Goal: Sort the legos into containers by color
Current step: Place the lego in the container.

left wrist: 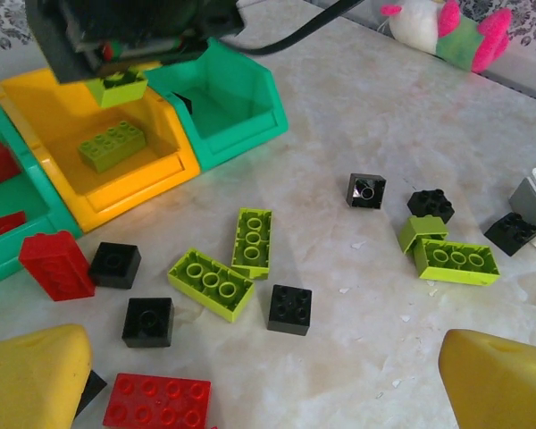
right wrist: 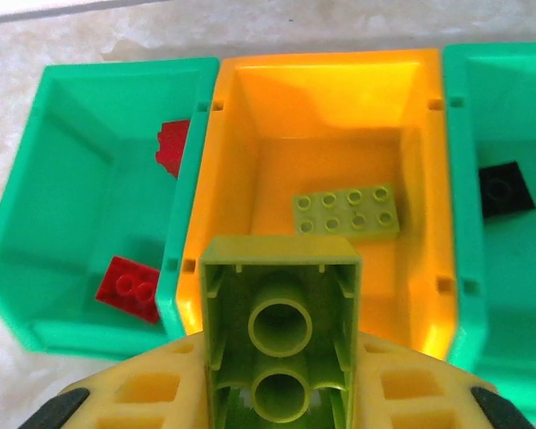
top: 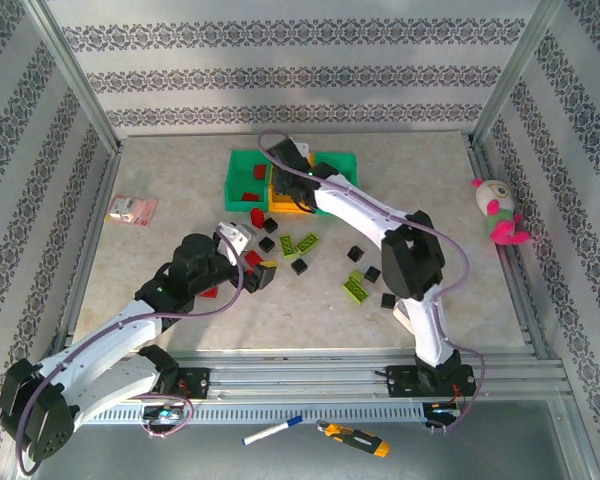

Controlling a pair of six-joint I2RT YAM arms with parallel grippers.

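My right gripper (right wrist: 281, 398) is shut on a lime green lego (right wrist: 281, 326), hollow underside toward the camera, over the orange-yellow container (right wrist: 241, 107). A flat lime lego (right wrist: 347, 213) lies inside it. The left green container (right wrist: 36, 268) holds red legos (right wrist: 128, 288); the right green container (right wrist: 464, 134) holds a black one (right wrist: 506, 189). My left gripper (left wrist: 268, 393) hangs open above loose legos on the table: lime (left wrist: 211, 282), black (left wrist: 290, 309) and a flat red one (left wrist: 157, 402). From above, the left gripper (top: 255, 265) is at the pile's left side and the right gripper (top: 285, 165) is over the containers.
More legos lie scattered toward the right, lime (left wrist: 456, 262) and black (left wrist: 431, 206). A plush toy (top: 498, 210) sits at the right edge, a pink card with a white timer (top: 132, 208) at the left. A marker (top: 272, 432) and a utility knife lie before the arm bases.
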